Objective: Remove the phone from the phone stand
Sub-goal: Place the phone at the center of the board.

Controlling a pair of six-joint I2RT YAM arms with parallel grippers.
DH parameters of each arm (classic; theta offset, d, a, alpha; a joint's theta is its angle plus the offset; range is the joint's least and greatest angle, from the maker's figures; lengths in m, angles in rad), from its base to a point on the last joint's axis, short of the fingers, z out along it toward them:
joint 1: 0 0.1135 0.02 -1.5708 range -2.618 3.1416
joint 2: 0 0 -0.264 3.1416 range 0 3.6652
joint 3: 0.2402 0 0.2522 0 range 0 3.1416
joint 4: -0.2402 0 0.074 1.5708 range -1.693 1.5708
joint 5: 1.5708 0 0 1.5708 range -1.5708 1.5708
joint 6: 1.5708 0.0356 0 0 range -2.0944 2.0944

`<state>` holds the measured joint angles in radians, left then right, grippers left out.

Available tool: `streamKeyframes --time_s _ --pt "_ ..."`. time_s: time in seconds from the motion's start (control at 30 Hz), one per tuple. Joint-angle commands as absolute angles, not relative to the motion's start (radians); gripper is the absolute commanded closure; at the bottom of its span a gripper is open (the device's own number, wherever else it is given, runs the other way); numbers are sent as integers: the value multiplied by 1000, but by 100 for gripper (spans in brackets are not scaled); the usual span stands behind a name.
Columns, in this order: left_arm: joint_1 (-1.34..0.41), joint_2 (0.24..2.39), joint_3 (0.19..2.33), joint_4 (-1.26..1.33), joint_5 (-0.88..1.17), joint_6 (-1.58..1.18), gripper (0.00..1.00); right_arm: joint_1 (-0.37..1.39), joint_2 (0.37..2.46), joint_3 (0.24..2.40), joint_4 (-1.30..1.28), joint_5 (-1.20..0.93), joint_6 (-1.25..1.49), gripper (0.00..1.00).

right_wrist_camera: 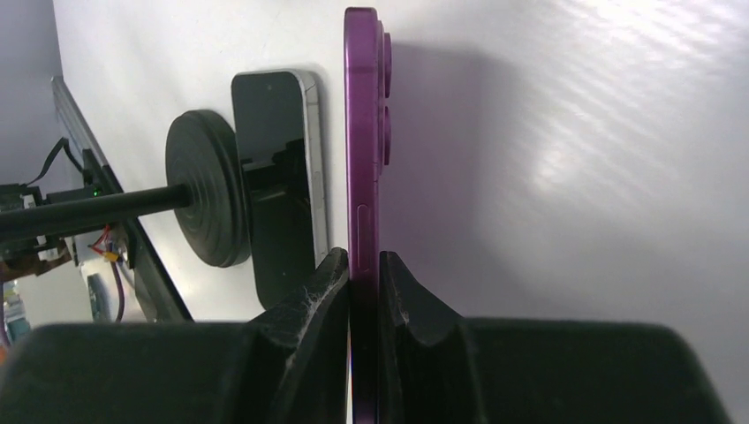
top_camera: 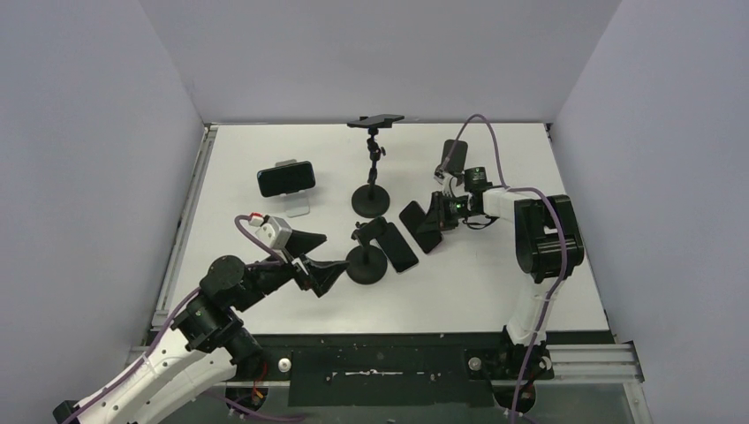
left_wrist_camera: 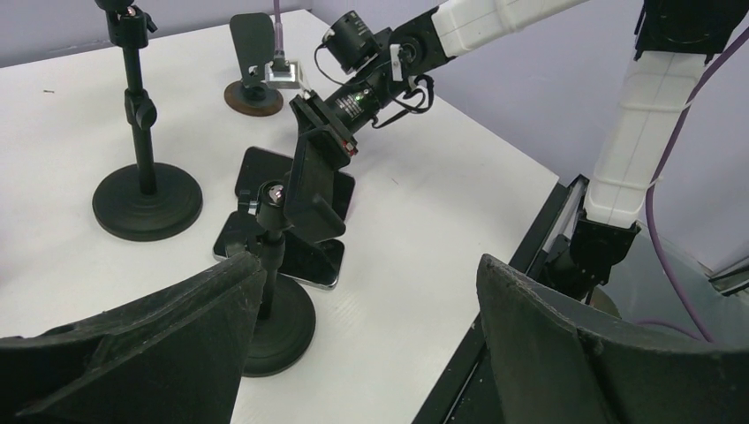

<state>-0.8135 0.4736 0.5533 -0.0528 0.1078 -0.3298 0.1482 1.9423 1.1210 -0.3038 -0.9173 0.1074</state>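
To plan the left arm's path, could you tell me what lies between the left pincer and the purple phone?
A short stand and a phone lying flat by its base, shown in the top view.

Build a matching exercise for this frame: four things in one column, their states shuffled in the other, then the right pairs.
Things
A. purple phone
B. left gripper
C. silver-edged phone
D. tall stand

States
1. open, holding nothing
2. lying flat on the table
3. carrying a dark phone at the back
4. pinched in the shut right gripper

Pairs: A-4, B-1, C-2, D-3
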Motion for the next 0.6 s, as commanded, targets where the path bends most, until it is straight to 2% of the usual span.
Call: streamKeyframes --time_s 0.0,0.1,0.13,0.23,0.3,0.5,0.57 --pt "-780 471 548 42 182 -340 12 199 1952 1080 -379 -850 70 100" --pt "-774 470 548 32 192 -342 12 197 1943 1061 -347 -804 96 97" --pt "-774 467 548 29 191 -342 12 191 1931 1049 -328 -785 109 92" --pt "-774 455 545 27 185 -345 12 172 1884 1013 -284 -721 148 63" --pt "-773 451 542 30 179 -345 12 163 1858 999 -275 -684 158 50" --pt "-766 459 540 28 163 -348 12 160 1770 958 -229 -618 220 26" --pt "-765 458 539 26 148 -348 12 160 1712 936 -207 -575 258 23"
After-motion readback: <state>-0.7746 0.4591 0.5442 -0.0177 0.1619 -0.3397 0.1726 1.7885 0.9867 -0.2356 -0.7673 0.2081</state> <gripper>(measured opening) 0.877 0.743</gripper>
